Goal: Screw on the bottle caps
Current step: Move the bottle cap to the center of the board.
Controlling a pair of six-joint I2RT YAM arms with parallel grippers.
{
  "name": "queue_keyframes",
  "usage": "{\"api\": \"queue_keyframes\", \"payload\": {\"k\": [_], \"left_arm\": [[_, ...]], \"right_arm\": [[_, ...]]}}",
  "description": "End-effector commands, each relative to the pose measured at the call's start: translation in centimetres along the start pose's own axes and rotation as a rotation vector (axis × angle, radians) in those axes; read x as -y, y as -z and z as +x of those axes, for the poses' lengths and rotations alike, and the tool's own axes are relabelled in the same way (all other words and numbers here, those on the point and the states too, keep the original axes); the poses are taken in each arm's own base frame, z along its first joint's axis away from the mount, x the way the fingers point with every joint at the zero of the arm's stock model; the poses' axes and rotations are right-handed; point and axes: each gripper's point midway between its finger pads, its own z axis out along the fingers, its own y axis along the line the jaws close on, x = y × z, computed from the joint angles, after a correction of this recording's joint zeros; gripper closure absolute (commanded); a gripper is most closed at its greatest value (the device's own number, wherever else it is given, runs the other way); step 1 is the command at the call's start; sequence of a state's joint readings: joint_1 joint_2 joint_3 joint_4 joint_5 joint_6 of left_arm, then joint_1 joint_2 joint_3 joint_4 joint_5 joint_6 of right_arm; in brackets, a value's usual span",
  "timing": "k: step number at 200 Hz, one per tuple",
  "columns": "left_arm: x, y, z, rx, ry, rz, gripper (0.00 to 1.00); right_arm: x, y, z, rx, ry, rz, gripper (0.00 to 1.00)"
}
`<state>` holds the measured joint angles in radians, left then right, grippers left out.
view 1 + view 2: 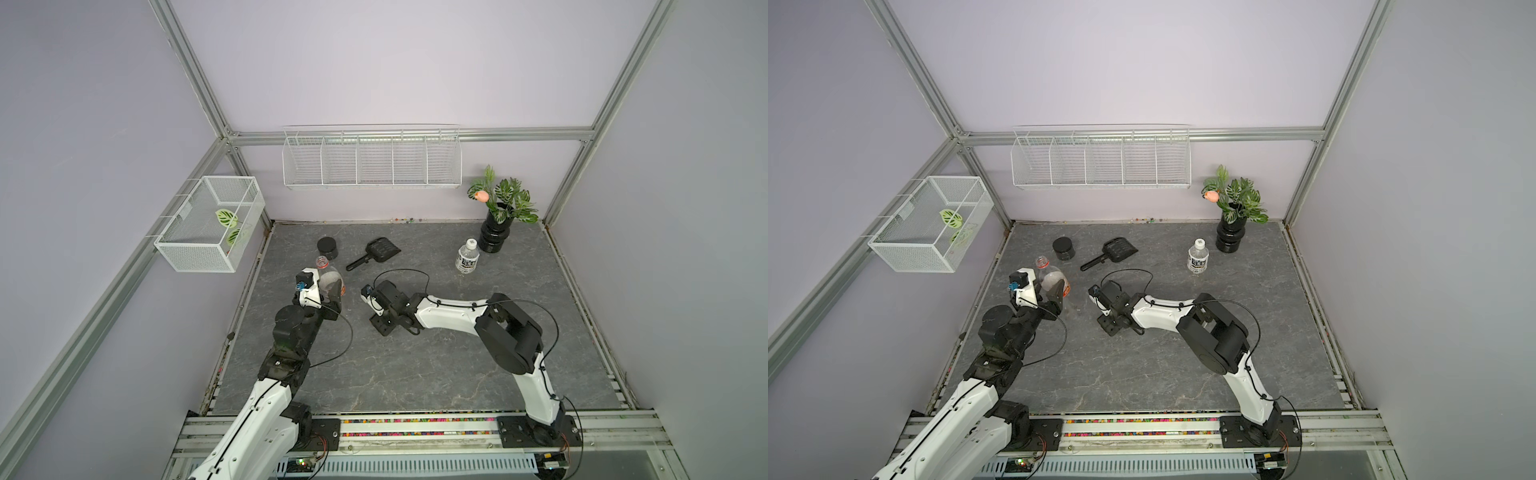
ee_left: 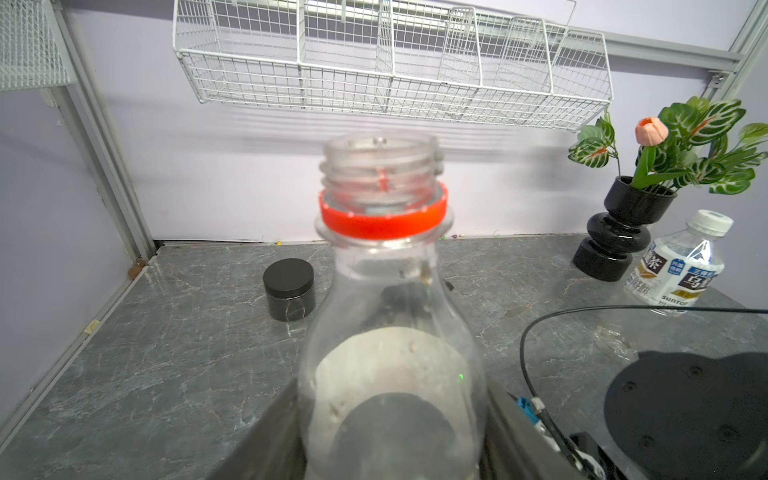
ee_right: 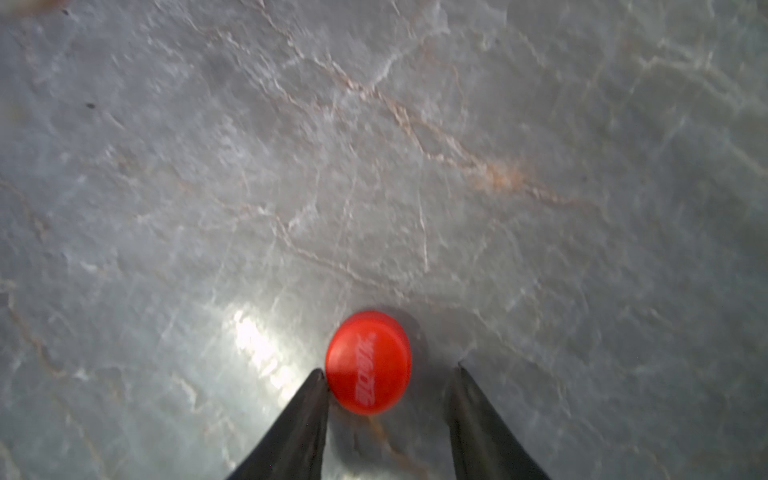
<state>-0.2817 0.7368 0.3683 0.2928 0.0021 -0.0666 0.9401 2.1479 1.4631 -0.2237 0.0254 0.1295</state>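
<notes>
The left gripper [image 1: 328, 291] is clamped on the tall bottle [image 2: 390, 332] — its neck is open. The right gripper [image 3: 389, 369] has its jaws apart around the red cap [image 3: 368, 362] on the table [image 3: 249, 166]; one finger touches it. The short bottle [image 1: 467, 259] — white cap [image 1: 470, 242] on — stands beside the black vase [image 1: 492, 237].

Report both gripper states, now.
Left gripper: closed on the tall clear plastic bottle, which is uncapped.
Right gripper: open, straddling the round red plastic cap, not clamped on it.
</notes>
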Motion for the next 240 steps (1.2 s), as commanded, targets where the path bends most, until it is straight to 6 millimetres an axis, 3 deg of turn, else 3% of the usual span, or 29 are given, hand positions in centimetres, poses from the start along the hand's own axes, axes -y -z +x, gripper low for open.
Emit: {"api": "queue_keyframes", "payload": {"k": [1, 75, 109, 150, 207, 240], "left_arm": [[-0.4, -0.1, -0.7, 0.008, -0.014, -0.022, 0.38], [0.4, -0.9, -0.1, -0.008, -0.013, 0.025, 0.38], [2.7, -1.0, 0.3, -0.021, -0.084, 0.16, 0.39], [5.7, -1.1, 0.8, -0.002, -0.079, 0.32, 0.39], [15.6, 0.7, 3.4, 0.019, -0.19, 0.7, 0.39], [19.5, 1.3, 5.1, 0.036, -0.219, 0.812, 0.39]], "right_arm": [[-0.1, -2.2, 3.1, -0.097, 0.027, -0.011, 0.51], [0.2, -2.2, 4.5, -0.133, 0.032, 0.007, 0.67], [2.2, -1.0, 5.8, -0.133, -0.067, 0.055, 0.68], [5.2, 2.2, 10.9, -0.2, -0.169, 0.158, 0.69], [6.9, 9.0, 20.0, -0.327, -0.367, 0.276, 0.68], [7.1, 12.2, 23.7, -0.378, -0.521, 0.337, 0.67]]}}
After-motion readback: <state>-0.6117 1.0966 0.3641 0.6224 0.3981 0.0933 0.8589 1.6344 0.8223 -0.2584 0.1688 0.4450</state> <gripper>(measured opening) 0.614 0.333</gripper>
